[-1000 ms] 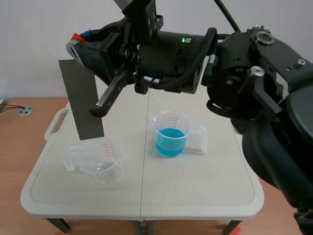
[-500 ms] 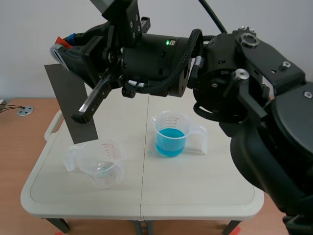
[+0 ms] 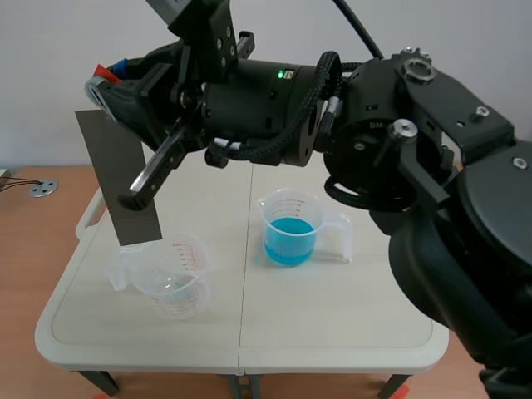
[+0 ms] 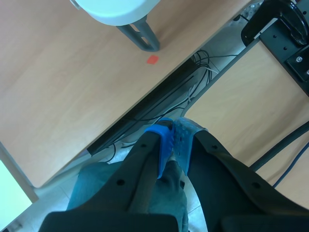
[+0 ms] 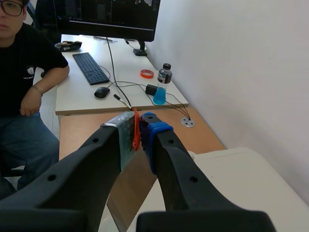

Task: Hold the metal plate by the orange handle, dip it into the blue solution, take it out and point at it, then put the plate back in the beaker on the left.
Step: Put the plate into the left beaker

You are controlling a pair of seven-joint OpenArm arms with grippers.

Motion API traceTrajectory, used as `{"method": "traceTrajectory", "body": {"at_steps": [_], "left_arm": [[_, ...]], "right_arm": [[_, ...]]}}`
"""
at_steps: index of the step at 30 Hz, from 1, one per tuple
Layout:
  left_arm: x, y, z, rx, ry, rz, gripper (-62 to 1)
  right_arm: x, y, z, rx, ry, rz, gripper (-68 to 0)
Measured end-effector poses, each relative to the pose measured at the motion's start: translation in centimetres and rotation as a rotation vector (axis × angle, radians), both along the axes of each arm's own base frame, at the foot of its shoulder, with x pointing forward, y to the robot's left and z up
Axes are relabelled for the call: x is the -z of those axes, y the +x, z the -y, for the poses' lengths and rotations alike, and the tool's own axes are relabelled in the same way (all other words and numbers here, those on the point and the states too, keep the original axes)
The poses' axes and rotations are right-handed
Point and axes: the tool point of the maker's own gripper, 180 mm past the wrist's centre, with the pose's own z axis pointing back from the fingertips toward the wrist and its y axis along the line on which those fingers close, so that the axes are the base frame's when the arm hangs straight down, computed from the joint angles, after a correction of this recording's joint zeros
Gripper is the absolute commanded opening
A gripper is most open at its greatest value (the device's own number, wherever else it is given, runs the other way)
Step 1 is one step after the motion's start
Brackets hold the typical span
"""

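My right arm reaches across from the right, and its gripper [image 3: 112, 83] is shut on the orange handle [image 3: 103, 70] of the metal plate [image 3: 116, 174]. The grey plate hangs tilted, its lower edge just above the rim of the empty left beaker [image 3: 170, 281]. The beaker of blue solution [image 3: 289, 229] stands at mid-table, to the right of the plate. In the right wrist view the orange handle [image 5: 136, 128] is pinched between the pads, with the plate [image 5: 129, 193] hanging below. My left gripper [image 4: 173, 141] is shut on nothing, off the table and facing the floor.
The white folding table [image 3: 349, 332] carries only the two beakers. A person [image 5: 26, 96] sits at a desk with a keyboard [image 5: 90, 67] and a bottle [image 5: 162, 84] beyond the table's left side. Cables [image 4: 193, 92] and a table leg [image 4: 140, 35] lie below the left gripper.
My right arm has carried the plate to the left, from beside the left beaker's far rim to above its left side. It has hardly moved in the last half second.
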Motion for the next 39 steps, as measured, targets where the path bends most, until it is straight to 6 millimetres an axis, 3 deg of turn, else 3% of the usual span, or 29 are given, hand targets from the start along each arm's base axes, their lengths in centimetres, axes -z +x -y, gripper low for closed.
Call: {"method": "traceTrajectory", "body": {"at_steps": [22,39], "left_arm": [[0.0,0.0,0.0,0.0,0.0,0.0,-59.4],[0.0,0.0,0.0,0.0,0.0,0.0,-59.4]], "right_arm": [[3.5,1.0,0.2,0.016,-0.026,-0.09,-66.2],[7.4,1.8,0.7,0.034,-0.043,-0.152,-66.2]]}}
